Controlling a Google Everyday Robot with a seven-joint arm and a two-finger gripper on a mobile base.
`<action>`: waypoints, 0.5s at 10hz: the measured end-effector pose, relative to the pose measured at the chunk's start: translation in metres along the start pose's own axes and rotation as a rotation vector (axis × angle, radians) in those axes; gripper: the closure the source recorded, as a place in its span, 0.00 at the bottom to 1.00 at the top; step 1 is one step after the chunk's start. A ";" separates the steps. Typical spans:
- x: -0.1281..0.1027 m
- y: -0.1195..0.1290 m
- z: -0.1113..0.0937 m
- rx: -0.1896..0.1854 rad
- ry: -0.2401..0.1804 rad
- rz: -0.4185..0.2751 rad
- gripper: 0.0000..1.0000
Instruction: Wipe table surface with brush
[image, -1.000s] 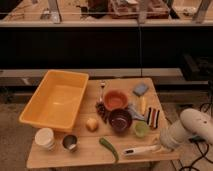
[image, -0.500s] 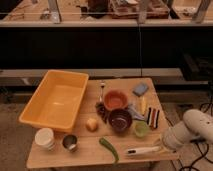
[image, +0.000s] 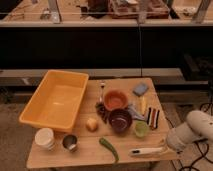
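The light brown plank-wood bench (image: 87, 151) carries everything, and its largest load is one big yellow plastic tub (image: 54, 99) on the left side. Off the front right corner hangs the robot's bulky white arm (image: 194, 129). Its claw (image: 167, 144) is at the bench's right edge, close to the front, and it is gripping a brush.

Mid-bench we count two bowls: an orange bowl (image: 116, 99) and, nearer the front, a dark maroon bowl (image: 121, 120). The one long white brush (image: 146, 150) lies along the front edge towards the right corner, its right end held in the claw.

We judge the step in hand to be moving the held brush. To do that well we would keep a firm grip on the handle end. We would then sweep the bare strip by the front edge, steering clear of the single curved green vegetable (image: 108, 148) just left of the brush.

At the front left corner stand two cups, a white cup (image: 45, 137) and a metal cup (image: 70, 142).
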 end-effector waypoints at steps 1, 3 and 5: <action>0.006 -0.003 -0.002 0.005 0.008 0.010 1.00; 0.011 -0.018 -0.009 0.019 0.026 0.018 1.00; 0.015 -0.029 -0.014 0.026 0.034 0.025 1.00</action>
